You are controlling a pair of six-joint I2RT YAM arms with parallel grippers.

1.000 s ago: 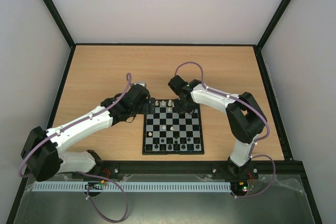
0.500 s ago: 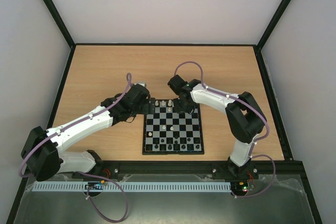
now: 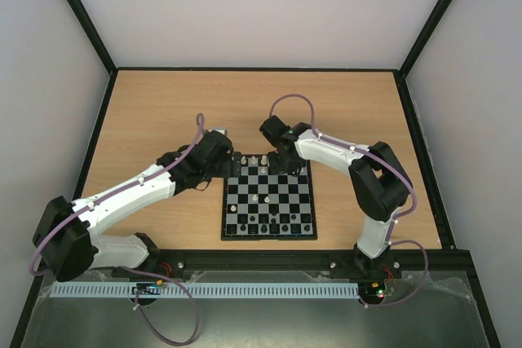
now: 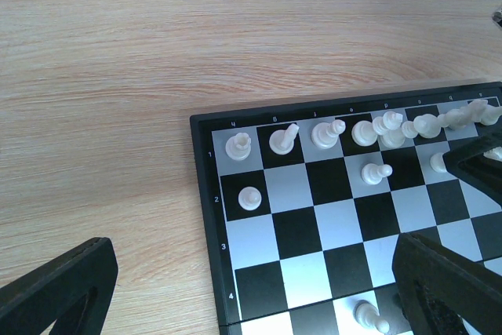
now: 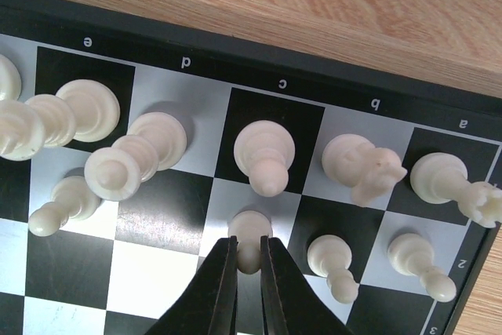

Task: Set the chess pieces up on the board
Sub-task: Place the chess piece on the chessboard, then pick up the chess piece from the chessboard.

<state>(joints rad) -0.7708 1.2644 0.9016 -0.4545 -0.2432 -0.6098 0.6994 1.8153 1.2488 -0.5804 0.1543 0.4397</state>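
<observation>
Looking down from the top external camera, we've got the small square chessboard (image 3: 294, 193) with black and pale grey chequers lying on the light wooden tabletop (image 3: 163, 120), with both arms reaching in at its far edge. Black chess pieces (image 3: 269, 222) fill the 6 o'clock rows, cream-white chess pieces (image 3: 263, 159) crowd the 12 o'clock edge, and a couple of cream ones stand mid-board. The left gripper (image 3: 231, 164) hangs at the 11 o'clock corner, the right gripper (image 3: 282, 165) over the far rows toward 1 o'clock. Over to the left wrist: the left gripper (image 4: 251, 272) is spread wide, its black fingers (image 4: 59, 292) at 7 and 5 o'clock, holding nothing, with the chessboard (image 4: 205, 217) corner below and cream pieces along its 12 o'clock edge. Now the right wrist: the right gripper (image 5: 249, 250) is clamped tight on a cream-white pawn (image 5: 251, 229), pinching its head at 6 o'clock, over the pale square just in front of the c-file piece. Whether its base touches the square, I can't tell. Two more pawns stand toward 3 o'clock.
</observation>
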